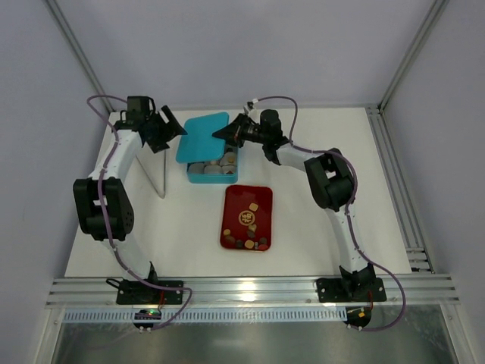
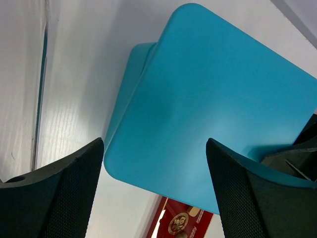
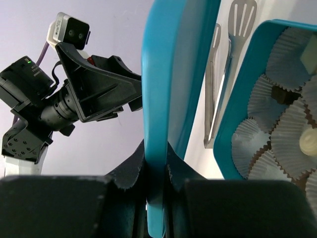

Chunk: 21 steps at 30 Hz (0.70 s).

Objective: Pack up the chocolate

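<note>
Chocolate (image 1: 249, 230): in the teal box (image 1: 194, 179), in its paper cups (image 3: 277, 134). Clamping the lid's (image 3: 178, 74) edge in the right gripper (image 3: 157, 171), bringing the lid onto the box. Left gripper (image 2: 153, 146) spread wide, empty, facing the lid.

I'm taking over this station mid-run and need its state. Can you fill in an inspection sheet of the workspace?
Surface: white table, no spills seen.
Job's things: the red box only has chocolates printed on it; the teal box holds paper cups, some filled; the teal lid is off the box, held over its far end.
Clutter: metal tongs lie left of the box.
Claws: right claw shut on the lid's edge; left claw open, beside the lid.
Cables: purple cables run along both arms; no snag seen.
Surroundings: grey walls; metal rail at the near edge.
</note>
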Available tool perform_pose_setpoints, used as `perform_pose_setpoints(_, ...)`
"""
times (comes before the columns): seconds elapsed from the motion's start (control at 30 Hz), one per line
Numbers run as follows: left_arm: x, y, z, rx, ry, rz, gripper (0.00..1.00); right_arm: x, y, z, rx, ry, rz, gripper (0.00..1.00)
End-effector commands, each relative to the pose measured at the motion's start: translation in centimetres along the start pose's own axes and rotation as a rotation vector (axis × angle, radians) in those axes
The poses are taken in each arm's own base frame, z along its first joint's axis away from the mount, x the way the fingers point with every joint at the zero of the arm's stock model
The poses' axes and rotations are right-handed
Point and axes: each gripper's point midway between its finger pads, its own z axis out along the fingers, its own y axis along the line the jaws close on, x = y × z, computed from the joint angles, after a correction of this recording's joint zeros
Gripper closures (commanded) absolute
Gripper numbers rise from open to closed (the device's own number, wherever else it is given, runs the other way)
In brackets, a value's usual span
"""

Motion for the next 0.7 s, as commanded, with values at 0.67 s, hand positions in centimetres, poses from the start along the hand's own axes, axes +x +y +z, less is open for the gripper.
perform_pose_setpoints(0.67,3.0,1.4,5.4,0.062,0.088,0.016,0.2,-0.2,-3.5,-1.8,-0.013,0.034,0.041,0.95)
